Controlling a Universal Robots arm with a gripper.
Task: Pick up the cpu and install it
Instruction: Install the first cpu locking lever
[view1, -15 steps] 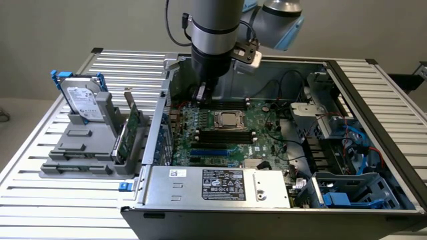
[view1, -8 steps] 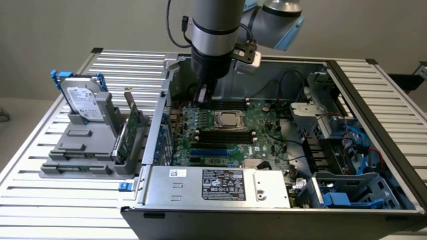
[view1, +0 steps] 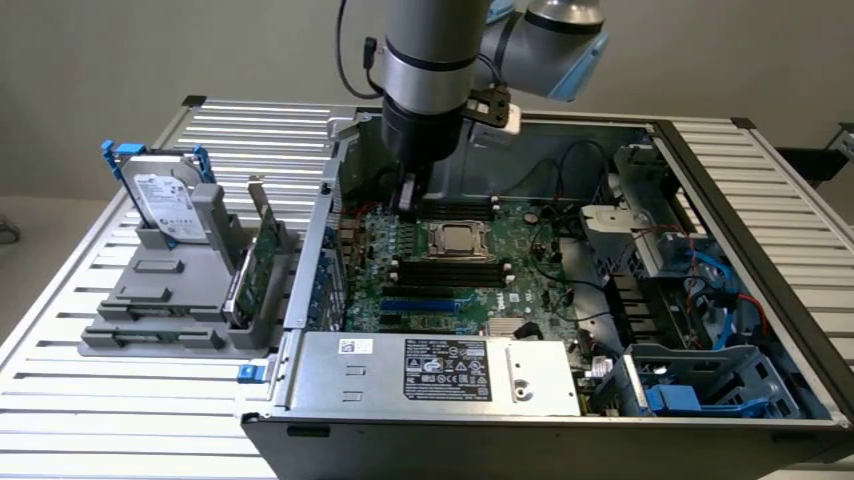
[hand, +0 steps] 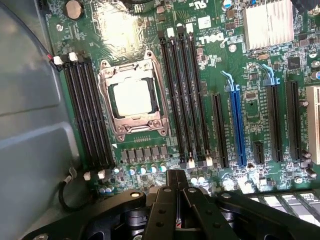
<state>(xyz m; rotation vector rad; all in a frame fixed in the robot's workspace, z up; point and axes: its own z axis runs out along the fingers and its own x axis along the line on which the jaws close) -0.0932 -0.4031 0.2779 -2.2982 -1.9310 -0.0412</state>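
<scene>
- the cpu (hand: 131, 97) is sitting inside the socket frame (hand: 132, 95) on the motherboard (hand: 250, 105), flat, with memory slots (hand: 182, 95) on either side of it. In the exterior view it's the pale square (view1: 455, 240) in the middle of the open computer case (view1: 747, 300)
- handling guess: tiny, light, rigid chip with a smooth metal lid, so probably slippery on top. The underside contacts are likely the fragile bit, so I'd take it by two opposite edges and keep it level
- the gripper (hand: 176, 176) has its fingers pressed together, nothing between them as far as I can see
- it hovers over the board just beside the socket, fingertips near the row of small capacitors (hand: 142, 170), not touching the chip
- in the exterior view the gripper (view1: 406, 205) hangs over the board toward the exterior view's left of the socket
- hard drive (view1: 171, 205) stands in the grey holder (view1: 160, 300) outside the case, well apart from all this
</scene>
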